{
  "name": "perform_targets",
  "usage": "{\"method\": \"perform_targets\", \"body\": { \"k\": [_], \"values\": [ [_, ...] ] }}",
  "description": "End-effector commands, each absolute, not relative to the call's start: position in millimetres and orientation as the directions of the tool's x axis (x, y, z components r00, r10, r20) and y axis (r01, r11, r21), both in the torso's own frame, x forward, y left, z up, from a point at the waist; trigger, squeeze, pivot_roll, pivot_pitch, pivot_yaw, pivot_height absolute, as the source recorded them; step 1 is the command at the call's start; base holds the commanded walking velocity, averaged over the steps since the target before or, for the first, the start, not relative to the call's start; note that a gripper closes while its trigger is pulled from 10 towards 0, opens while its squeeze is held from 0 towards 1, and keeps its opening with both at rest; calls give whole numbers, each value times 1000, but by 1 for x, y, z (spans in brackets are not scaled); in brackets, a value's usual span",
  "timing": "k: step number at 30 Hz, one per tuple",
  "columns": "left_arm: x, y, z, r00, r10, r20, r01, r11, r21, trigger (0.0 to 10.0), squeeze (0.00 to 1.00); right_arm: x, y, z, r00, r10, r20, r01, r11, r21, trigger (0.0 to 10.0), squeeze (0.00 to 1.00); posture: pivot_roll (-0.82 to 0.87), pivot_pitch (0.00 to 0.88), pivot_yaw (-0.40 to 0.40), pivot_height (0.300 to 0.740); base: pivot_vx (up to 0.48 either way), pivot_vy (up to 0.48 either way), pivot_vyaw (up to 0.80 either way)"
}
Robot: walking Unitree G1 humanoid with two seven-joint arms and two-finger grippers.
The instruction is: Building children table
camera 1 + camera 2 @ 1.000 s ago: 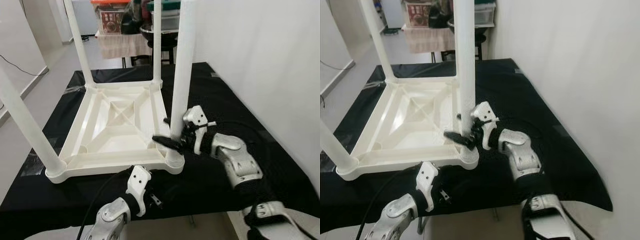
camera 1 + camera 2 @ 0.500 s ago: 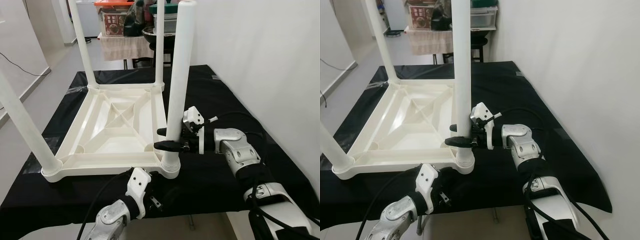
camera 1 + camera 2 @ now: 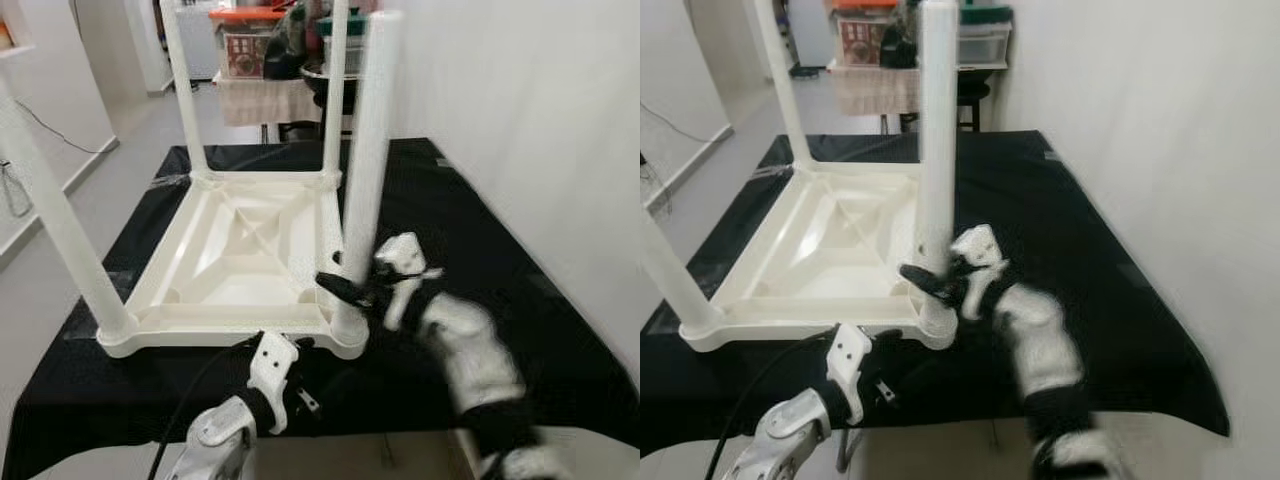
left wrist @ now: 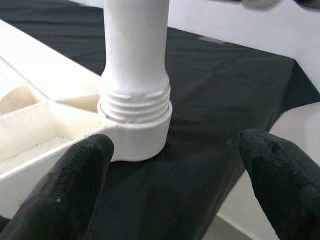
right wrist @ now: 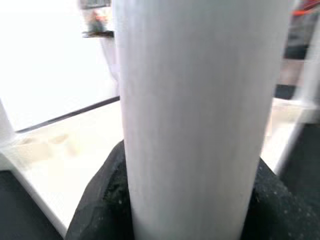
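Observation:
A white children's table [image 3: 240, 250] lies upside down on a black-covered surface [image 3: 480, 230], its legs pointing up. My right gripper [image 3: 345, 288] is shut on the near right leg [image 3: 365, 150], a little above its threaded socket [image 3: 345, 335]; the arm behind it is blurred. In the right wrist view the leg [image 5: 200, 120] sits tightly between the black fingers [image 5: 100, 205]. My left gripper [image 3: 300, 372] hovers open at the front edge, just below that corner. Its wrist view shows the socket collar [image 4: 137, 135] a short way ahead, between the spread fingers [image 4: 75, 180].
Three more legs stand at the near left [image 3: 60, 220], far left [image 3: 185, 90] and far right [image 3: 335, 90] corners. A white wall [image 3: 540, 120] runs close along the right. Boxes and a draped stand [image 3: 250, 50] crowd the back. Open floor lies to the left.
The camera has shifted. My right arm has swung lower and nearer and is now blurred, while its gripper stays on the leg. The left gripper has hardly moved.

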State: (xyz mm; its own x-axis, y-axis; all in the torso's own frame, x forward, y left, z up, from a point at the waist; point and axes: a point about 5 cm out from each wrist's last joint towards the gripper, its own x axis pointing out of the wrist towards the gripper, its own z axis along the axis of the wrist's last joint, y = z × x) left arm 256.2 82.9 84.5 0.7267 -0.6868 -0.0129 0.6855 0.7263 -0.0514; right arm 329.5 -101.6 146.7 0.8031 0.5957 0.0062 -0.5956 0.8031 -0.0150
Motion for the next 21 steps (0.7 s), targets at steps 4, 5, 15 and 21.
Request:
{"method": "perform_targets", "body": {
  "k": [4, 5, 15, 21],
  "values": [
    [258, 89, 79, 733, -679, -46, 677, 734, -45, 10000, 0, 324, -103, 113, 908, 388, -159, -386, 921, 40, 0, 0, -33, 0, -1, 740, 0, 0, 0],
    [258, 89, 79, 733, -679, -46, 677, 734, -45, 10000, 0, 324, -103, 113, 908, 388, -159, -386, 921, 40, 0, 0, -33, 0, -1, 740, 0, 0, 0],
    [265, 91, 80, 772, -635, -40, 634, 773, -27, 10000, 0, 348, -98, 151, 763, 642, -71, -644, 765, -1, 10000, 929, -19, 0, -30, 740, 0, 0, 0],
    [261, 91, 81, 765, -644, -25, 644, 765, 6, 10000, 0, 352, -110, 179, 524, 850, -55, -849, 517, -104, 10000, 0, 8, 0, -38, 740, 0, 0, 0]
  ]
}}
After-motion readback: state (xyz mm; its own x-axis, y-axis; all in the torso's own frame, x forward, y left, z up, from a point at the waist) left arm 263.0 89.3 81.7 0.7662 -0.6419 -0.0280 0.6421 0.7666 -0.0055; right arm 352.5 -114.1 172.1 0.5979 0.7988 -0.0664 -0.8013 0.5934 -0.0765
